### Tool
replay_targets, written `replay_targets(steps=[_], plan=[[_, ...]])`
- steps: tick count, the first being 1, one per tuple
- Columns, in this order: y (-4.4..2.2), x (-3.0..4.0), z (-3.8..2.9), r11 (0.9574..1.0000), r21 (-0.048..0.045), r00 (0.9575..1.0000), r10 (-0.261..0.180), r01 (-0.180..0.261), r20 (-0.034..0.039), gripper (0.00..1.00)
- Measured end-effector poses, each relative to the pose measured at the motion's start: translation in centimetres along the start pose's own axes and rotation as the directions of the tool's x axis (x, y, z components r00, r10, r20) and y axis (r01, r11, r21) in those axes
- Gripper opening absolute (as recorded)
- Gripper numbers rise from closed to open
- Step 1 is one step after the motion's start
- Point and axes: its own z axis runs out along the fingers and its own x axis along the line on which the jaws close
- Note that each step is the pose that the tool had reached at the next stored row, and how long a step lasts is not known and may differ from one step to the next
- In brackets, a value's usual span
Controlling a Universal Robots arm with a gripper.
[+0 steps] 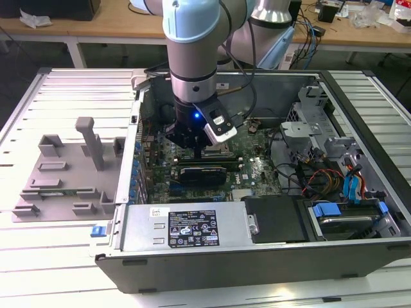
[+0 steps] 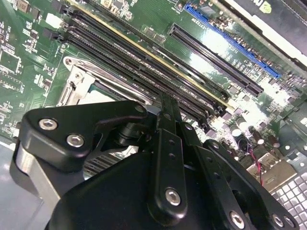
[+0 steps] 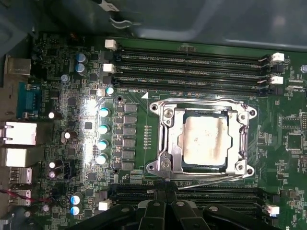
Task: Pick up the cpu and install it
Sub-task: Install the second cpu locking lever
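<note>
The arm is down inside the open black and grey computer case point(image 1: 359, 167), the black gripper point(image 1: 196, 151) low over the green motherboard point(image 1: 257, 170). In the first wrist view the small square cpu with its pale silvery metal top point(image 3: 204, 140) lies flat inside the square socket frame with its shiny metal bracket point(image 3: 165, 139), seated by the look of it, edges squared to the frame. It sits between two banks of long black memory slots point(image 3: 192, 72) (one bank on either side of the socket).

The relation that matters: the black linkage arms of the gripper point(image 3: 165, 215) rise from the edge of the first wrist view just beyond the nearer slot bank, so the chip lies ahead of the fingers, close, and off to the right of them. Being square, the chip has no long axis to line up with.

In the second wrist view the gripper body point(image 2: 168, 182) hides most of the socket; a corner of the bracket point(image 2: 76, 84) peeks out beside it. The fingers are shut, with nothing between them.
</note>
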Motion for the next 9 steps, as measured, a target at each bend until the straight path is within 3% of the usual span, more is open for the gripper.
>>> replay_targets(steps=[9], plan=[[0.01,0.0,0.01,1.0,-0.0001,1.0,0.0,0.0,0.0001,0.11]])
